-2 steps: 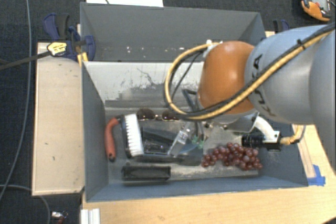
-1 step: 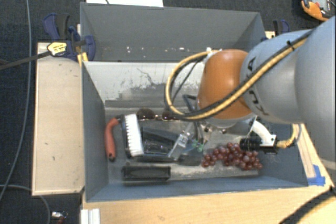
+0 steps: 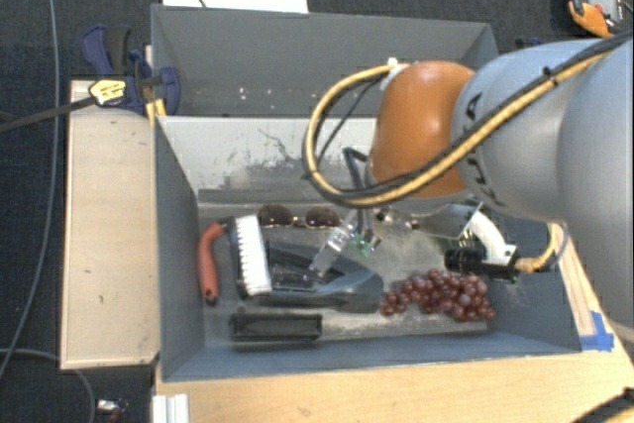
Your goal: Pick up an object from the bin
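A black flat thing (image 3: pixel 295 270) in the middle of the bin floor lies directly below the hand (image 3: pixel 337 251), which hangs low over it with its silvery tip tilted toward the left. Whether the hand is wide or narrow I cannot tell, and nothing is visibly held in it. Just behind the tip, toward the back wall, a pair of sunglasses (image 3: pixel 297 217) with brown lenses lies flat, its right lens close to the hand. Touching the black flat thing on its right, a dark blue-grey piece (image 3: pixel 355 290) slopes toward the front. To the left of these a brush (image 3: pixel 250 258) with white bristles lies beside the black thing, and a separate red thing (image 3: pixel 209 263) curves along the left wall. To the right of the hand, near the front, a bunch of dark red grapes (image 3: pixel 441 294) rests on the floor, right up against the dark blue-grey piece. A long black bar (image 3: pixel 277 324) lies along the front wall, below the brush. Above the hand the arm's orange cover (image 3: pixel 421 129) and a looped yellow-and-black cable (image 3: pixel 319 129) hang over the back part of the grey bin (image 3: pixel 297 64).
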